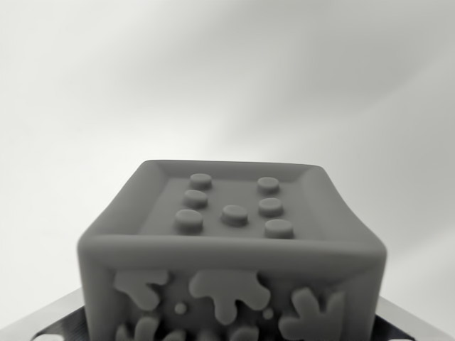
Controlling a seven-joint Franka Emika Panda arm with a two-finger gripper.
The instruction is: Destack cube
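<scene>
Right in front of you, filling the lower middle of the wrist view, sits one matte grey moulded cube (231, 245), looking like plastic or rubber with softly rounded edges and corners. Its top face is recessed inside a raised rim, and on that sunken panel you can count seven round raised studs (234, 214): three down the wrist view's left, three down the wrist view's right, and one in the middle of the front row. The near face carries raised blotchy shapes, like splashes or leaves, with a couple of small round dots between them; you can make out about three large blotches across the upper row and parts of more cut off by the bottom edge. The picture is grey throughout, so you can't tell any true colour. At both lower corners a dark, flat, pale-edged part of the pincer pokes out beneath the cube, and the cube seems to be held in it. Behind it all is a plain, blurred, pale backdrop (227, 78). The pincer itself appears only in part in this view, but it seems to be clenched on the cube.
</scene>
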